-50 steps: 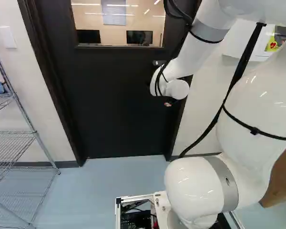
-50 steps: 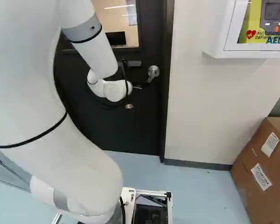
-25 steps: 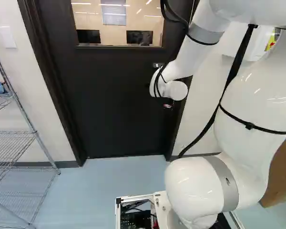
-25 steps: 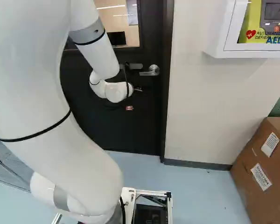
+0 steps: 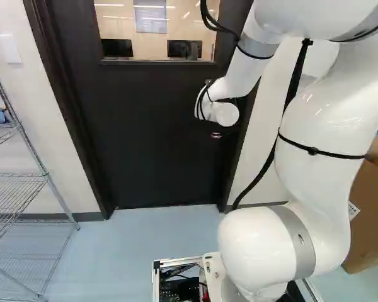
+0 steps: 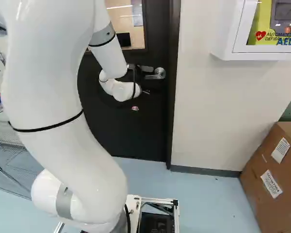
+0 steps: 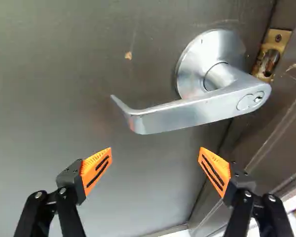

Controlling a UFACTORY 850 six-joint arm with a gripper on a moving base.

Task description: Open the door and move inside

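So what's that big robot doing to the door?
The white robot arm seems to be working on opening the dark door. Its claw is open near the silver handle, not holding it. The handle sits about level, and the door looks shut or nearly shut. The robot isn't inside yet.
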